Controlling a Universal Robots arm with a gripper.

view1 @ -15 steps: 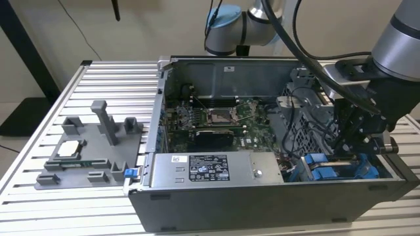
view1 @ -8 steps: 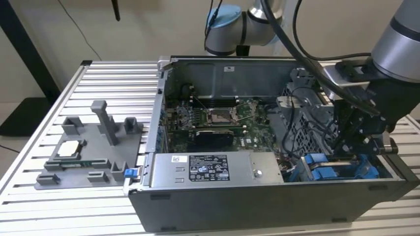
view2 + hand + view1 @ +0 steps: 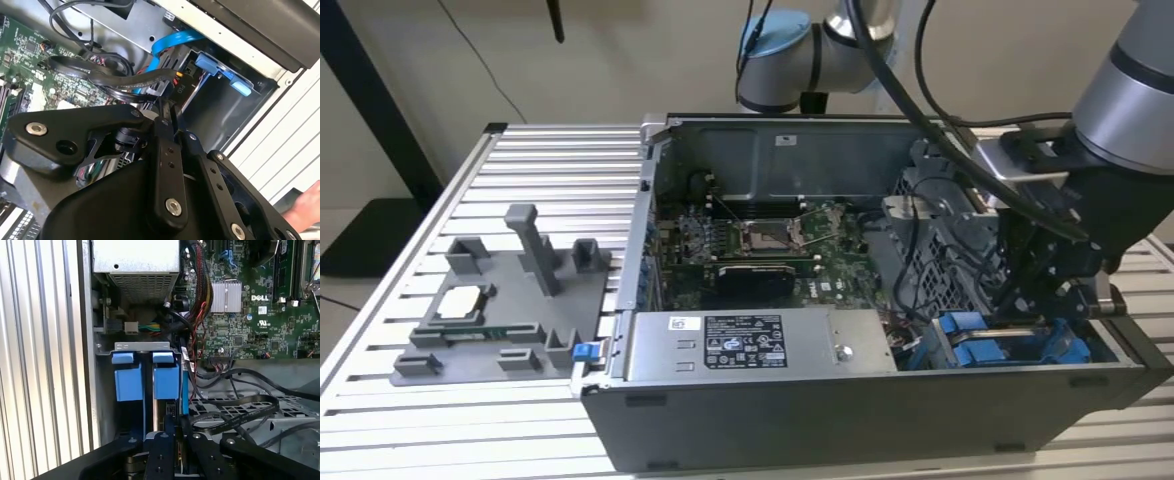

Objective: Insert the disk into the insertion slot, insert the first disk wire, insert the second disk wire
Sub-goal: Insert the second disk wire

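The insertion slot (image 3: 145, 346) is a grey metal cage in the case's corner, and its blue rails (image 3: 974, 345) also show in the exterior view. Two blue tabs (image 3: 166, 380) stand upright in it; the disk's metal body shows between them. My gripper (image 3: 172, 432) hangs right over the cage's edge, its fingers (image 3: 165, 130) pressed close together on a dark connector of a disk wire (image 3: 170, 409). A flat blue wire (image 3: 172, 42) curves to the cage past a blue tab (image 3: 220, 70).
Loose black cables (image 3: 235, 412) loop beside the gripper over a perforated plate. The power-supply box (image 3: 754, 345) and the motherboard (image 3: 761, 240) lie to the exterior view's left of the cage. A grey fixture (image 3: 494, 320) sits outside the case. A person's hand (image 3: 306, 205) shows outside the case.
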